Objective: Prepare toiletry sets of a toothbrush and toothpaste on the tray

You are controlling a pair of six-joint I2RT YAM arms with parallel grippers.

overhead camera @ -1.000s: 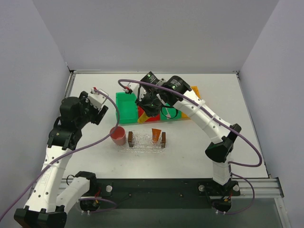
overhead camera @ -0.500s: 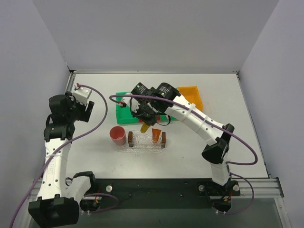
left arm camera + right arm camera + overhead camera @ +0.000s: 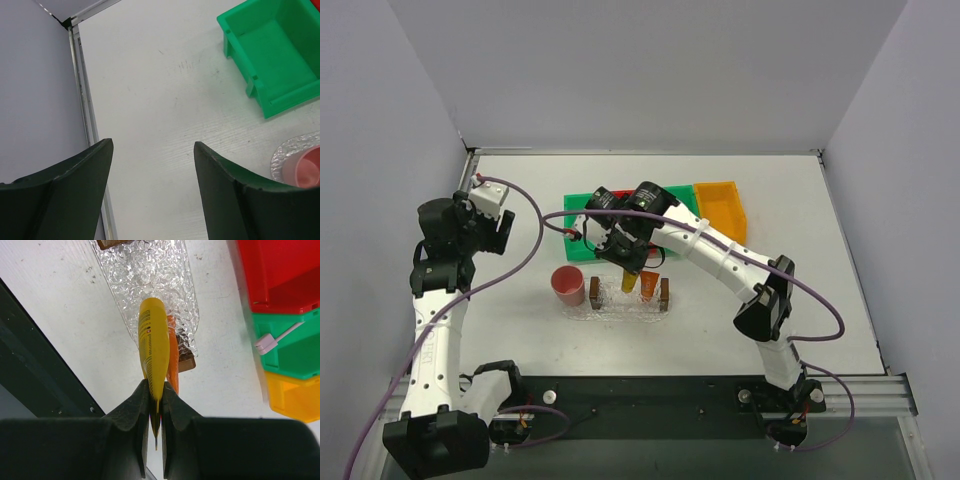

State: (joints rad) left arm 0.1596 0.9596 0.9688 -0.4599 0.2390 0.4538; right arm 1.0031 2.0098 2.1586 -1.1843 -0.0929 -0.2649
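Note:
My right gripper (image 3: 154,387) is shut on the flat end of the yellow-orange toothpaste (image 3: 154,347), which hangs nose down over the tray (image 3: 145,270). The orange toothpaste (image 3: 173,357) stands just to the right of it, by a brown handle block (image 3: 186,360). From above, the yellow tube (image 3: 627,284) is between the tray's blocks, left of the orange tube (image 3: 649,285), under the right gripper (image 3: 628,262). A slim white toothbrush (image 3: 277,337) lies in the green bin (image 3: 295,350). My left gripper (image 3: 152,150) is open and empty over bare table near the left edge.
A pink cup (image 3: 567,286) stands just left of the tray on a clear textured mat (image 3: 285,152). Green (image 3: 578,215) and orange (image 3: 720,205) bins line the back; a red bin (image 3: 280,270) sits beside the green one. The left wall rail (image 3: 82,100) is close to the left gripper.
The right gripper has carried the yellow tube from the bins forward and down over the tray. The left arm drew back to the left and has since slowed.

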